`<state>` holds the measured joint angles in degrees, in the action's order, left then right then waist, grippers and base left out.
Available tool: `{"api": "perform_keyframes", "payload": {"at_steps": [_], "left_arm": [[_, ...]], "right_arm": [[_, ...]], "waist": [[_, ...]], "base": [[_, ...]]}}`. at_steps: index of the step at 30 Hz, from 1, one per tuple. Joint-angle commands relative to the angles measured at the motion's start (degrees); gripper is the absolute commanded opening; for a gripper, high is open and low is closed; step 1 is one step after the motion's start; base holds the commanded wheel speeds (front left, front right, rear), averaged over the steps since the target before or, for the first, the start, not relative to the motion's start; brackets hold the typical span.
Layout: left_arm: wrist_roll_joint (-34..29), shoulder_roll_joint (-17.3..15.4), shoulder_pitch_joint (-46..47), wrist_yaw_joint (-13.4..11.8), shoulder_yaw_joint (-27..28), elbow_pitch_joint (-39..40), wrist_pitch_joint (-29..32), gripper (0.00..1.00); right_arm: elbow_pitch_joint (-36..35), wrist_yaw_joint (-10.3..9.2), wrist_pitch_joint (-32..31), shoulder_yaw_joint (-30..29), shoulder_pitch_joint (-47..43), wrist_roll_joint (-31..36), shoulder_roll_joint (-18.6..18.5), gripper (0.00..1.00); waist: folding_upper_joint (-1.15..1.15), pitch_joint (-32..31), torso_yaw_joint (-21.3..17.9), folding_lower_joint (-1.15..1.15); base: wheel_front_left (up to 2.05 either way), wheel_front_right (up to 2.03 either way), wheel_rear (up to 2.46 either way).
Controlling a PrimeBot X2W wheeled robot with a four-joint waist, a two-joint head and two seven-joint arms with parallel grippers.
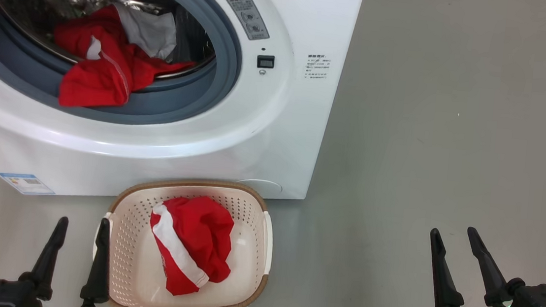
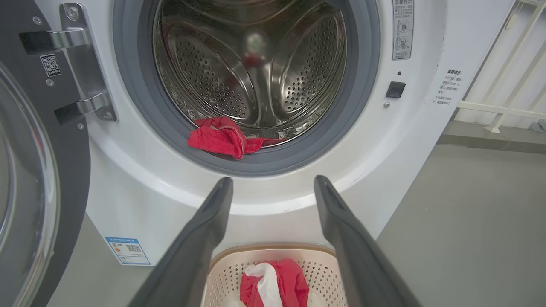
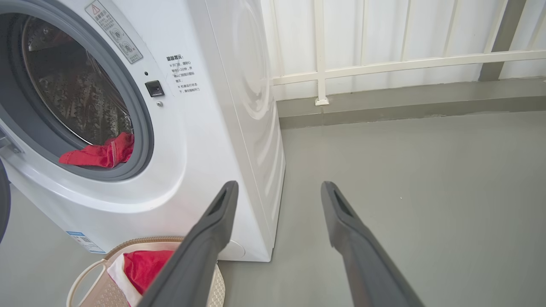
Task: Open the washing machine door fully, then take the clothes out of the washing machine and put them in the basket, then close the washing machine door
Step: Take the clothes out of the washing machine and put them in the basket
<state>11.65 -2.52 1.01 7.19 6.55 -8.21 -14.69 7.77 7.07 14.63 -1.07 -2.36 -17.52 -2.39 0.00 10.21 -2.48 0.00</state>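
Head view, A: both claws are empty. The left claw (image 1: 84, 222) is at 7 o'clock with its fingers spread, just beside the left wall of the small cream-white perforated plastic basket (image 1: 196, 183) with the brown woven-look rim. The right claw (image 1: 454, 232) is at 4 o'clock, also spread, over the bare grey floor (image 1: 454, 115) and well apart from everything.

B: Load status?

A: One red garment with a white stripe (image 1: 196, 236) lies in the basket at 6 o'clock. The rest of the soft bright red clothes (image 1: 107, 70) are in the big white front-loading washing machine (image 1: 280, 124) at 11 o'clock. Some fabric is draped out over the grey rubber gasket (image 1: 168, 107). The round door with the glossy black rim and glass bowl (image 2: 72, 183) is swung open at 9 o'clock.

B: Failure modes?

A: My read:
1. The pile looks tangled. Pinching the draped edge may drag the whole lot, and it could slide off the lip onto the floor short of the basket.
2. The opposite could happen: the red comes out and the white-grey piece (image 1: 148, 31) at the back gets missed.
3. The left claw is tight against the basket wall. A sloppy lift would nudge it, and light plastic likely skates on that floor.
4. The door is on the left arm's side, so a wide swing could clip the glass.
5. Fabric left on the gasket gets pinched when the door closes, and the latch may not seat.

B: Priority?

A: Check the gasket before closing the door.
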Motion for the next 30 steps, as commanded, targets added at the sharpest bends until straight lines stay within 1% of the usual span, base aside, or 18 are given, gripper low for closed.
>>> {"api": "perform_keyframes", "payload": {"at_steps": [1,10,15,19,24,30], "left_arm": [[0.1,-0.4,0.8,0.3,1.6,1.6,-0.3,1.0],[1.1,-0.4,2.7,0.3,0.9,0.0,-0.3,1.0],[-0.1,-0.5,8.2,0.3,0.0,-3.8,-0.3,1.0],[-1.4,-1.5,15.6,0.3,0.1,-9.3,-0.3,1.0],[-2.5,-3.3,27.6,0.3,0.4,-16.8,-0.3,1.0],[-4.2,-6.2,42.3,0.3,0.0,-26.3,-0.3,1.0]], "right_arm": [[-1.4,0.42,0.4,1.3,0.6,0.6,-0.5,1.0],[-1.5,0.42,0.4,1.2,1.2,0.4,-0.5,1.0],[-1.7,0.42,0.4,1.2,2.4,0.5,-0.5,1.0],[-2.1,0.42,0.4,2.0,4.2,0.5,-0.5,1.0],[-2.7,0.42,0.4,2.6,6.9,0.2,-0.5,1.0],[-3.5,0.42,0.4,3.4,10.8,-0.5,-0.5,1.0]], "waist": [[0.0,0.1,0.0,0.0],[0.0,1.3,0.5,0.0],[0.0,3.4,0.7,0.0],[0.0,6.5,0.2,0.0],[0.0,11.8,-1.1,0.0],[0.0,18.8,-3.3,0.0]], "base": [[0.0,0.0,0.0],[0.0,0.0,0.0],[0.0,0.0,0.0],[0.0,0.0,0.0],[0.0,0.0,0.0],[0.0,0.0,0.0]]}}
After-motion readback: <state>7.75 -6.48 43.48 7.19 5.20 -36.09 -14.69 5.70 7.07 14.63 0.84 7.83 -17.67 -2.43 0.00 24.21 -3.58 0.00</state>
